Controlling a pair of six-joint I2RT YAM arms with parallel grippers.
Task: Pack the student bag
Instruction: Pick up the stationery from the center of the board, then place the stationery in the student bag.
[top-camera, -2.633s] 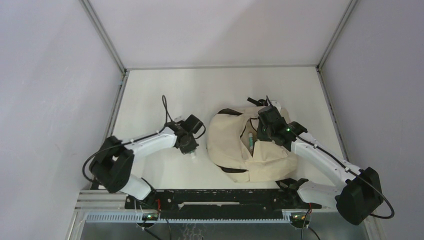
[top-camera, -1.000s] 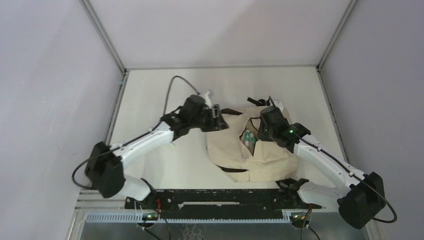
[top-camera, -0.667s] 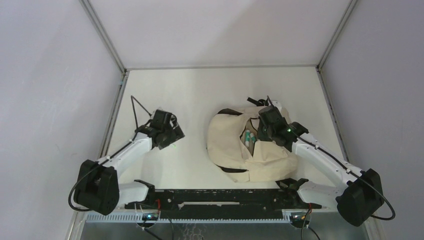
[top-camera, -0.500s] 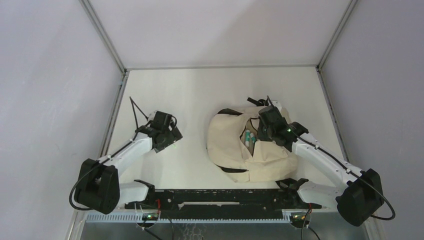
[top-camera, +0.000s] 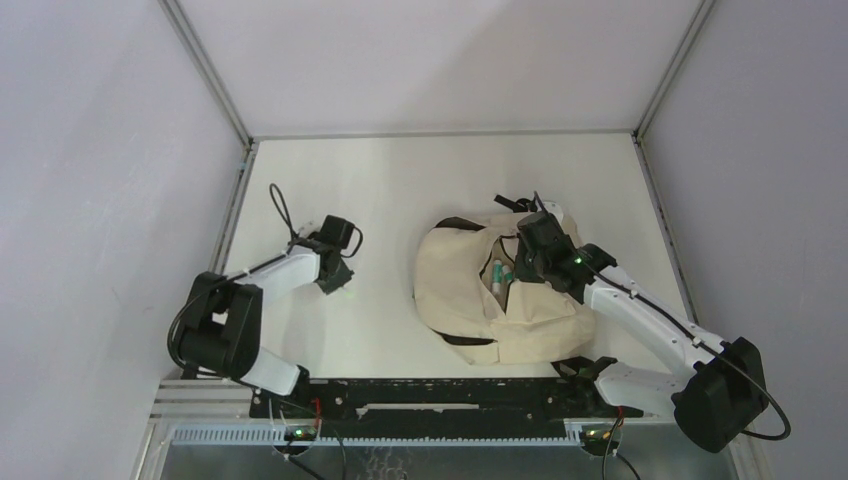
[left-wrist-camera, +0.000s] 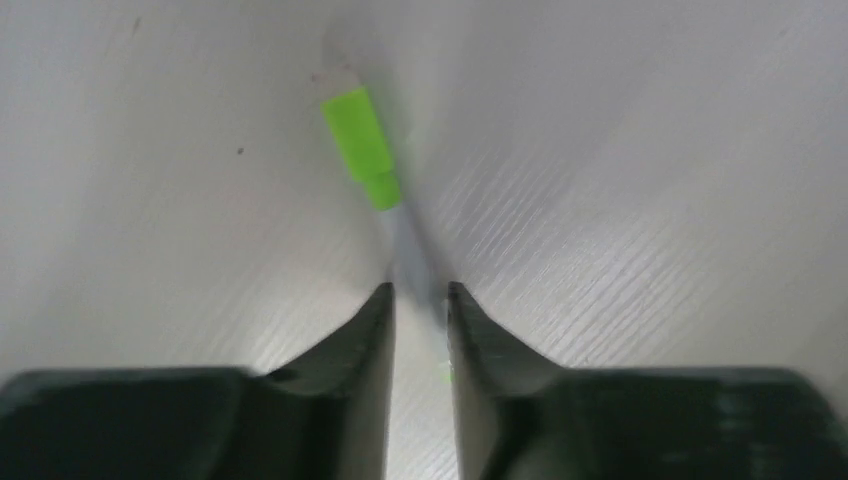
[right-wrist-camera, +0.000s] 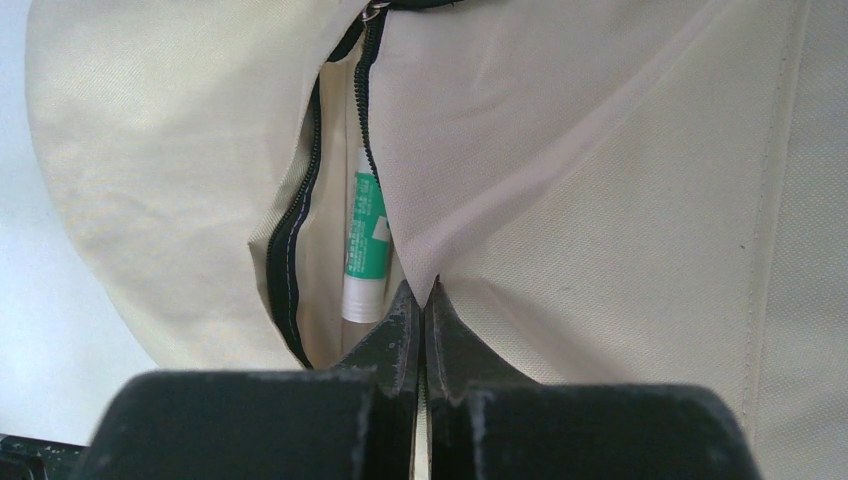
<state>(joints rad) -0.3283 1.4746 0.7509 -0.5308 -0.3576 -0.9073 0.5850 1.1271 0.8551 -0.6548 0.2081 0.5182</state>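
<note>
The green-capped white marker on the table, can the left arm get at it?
Probably yes: the left gripper sits over the green-capped marker, fingers either side of its pale barrel, nothing between.

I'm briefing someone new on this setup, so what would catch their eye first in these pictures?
The cream student bag lies right of centre on the table, its zip mouth held open by the right gripper pinching the fabric, a green-and-white tube showing inside. On the left, the left gripper is down at the table with its fingers either side of a green-capped pen; whether it grips is unclear.
</note>
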